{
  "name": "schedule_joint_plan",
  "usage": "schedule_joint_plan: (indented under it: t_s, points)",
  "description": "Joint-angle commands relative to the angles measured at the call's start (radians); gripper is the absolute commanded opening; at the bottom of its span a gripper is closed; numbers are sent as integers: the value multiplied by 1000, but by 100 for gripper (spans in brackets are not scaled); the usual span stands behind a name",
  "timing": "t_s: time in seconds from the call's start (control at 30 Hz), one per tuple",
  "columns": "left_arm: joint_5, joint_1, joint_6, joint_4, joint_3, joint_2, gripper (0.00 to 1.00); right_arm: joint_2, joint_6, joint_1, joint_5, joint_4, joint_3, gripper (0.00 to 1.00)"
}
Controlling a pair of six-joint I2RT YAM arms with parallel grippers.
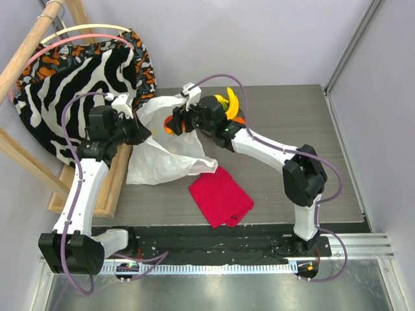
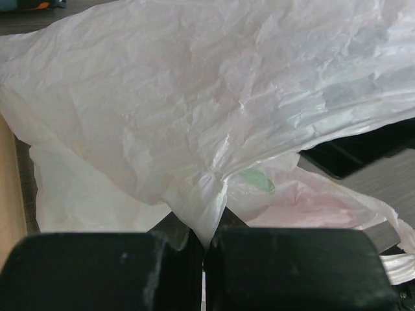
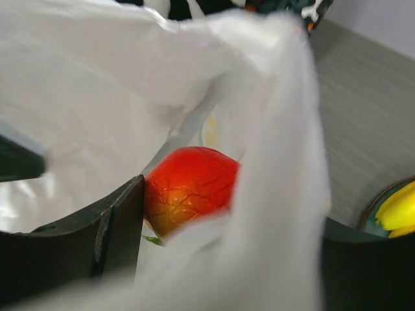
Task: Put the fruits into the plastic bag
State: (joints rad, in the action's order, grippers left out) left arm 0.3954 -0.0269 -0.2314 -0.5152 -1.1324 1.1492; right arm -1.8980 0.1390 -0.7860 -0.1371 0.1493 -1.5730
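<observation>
The white plastic bag [image 1: 162, 155] lies crumpled at the table's left-centre, its mouth lifted. My left gripper [image 1: 144, 133] is shut on a pinch of the bag's rim [image 2: 205, 220], holding it up. My right gripper [image 1: 176, 122] is at the bag's mouth; its jaws stand wide apart [image 3: 233, 220]. The red-orange round fruit [image 3: 191, 184] rests against the left finger, with bag film [image 3: 279, 194] draped between it and the right finger. It also shows in the top view [image 1: 171, 124]. Yellow bananas [image 1: 228, 103] lie on the dark plate behind the right wrist, and show in the right wrist view [image 3: 399, 210].
A red folded cloth [image 1: 220, 196] lies in front of the bag. Zebra-striped fabric [image 1: 84, 78] hangs on a wooden frame [image 1: 26, 58] at the back left. The dark plate's rim [image 3: 366, 217] is just right of my right gripper.
</observation>
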Motion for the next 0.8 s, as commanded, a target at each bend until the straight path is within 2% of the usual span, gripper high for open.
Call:
schedule_joint_plan:
  t_s: [0.0,0.4,0.6,0.77]
  points:
    - [53,-4,-3,52,0,-16,0,-51,63,-9,-77,9,-58,40]
    - [28,-4,-20,52,5,6,0,-223,148,-32,-58,-28,-70,43]
    - [20,-4,-32,57,8,23,0,-268,152,-33,-50,-37,-73,58]
    - [0,-4,-48,58,13,27,0,-296,162,-33,-24,-57,-68,60]
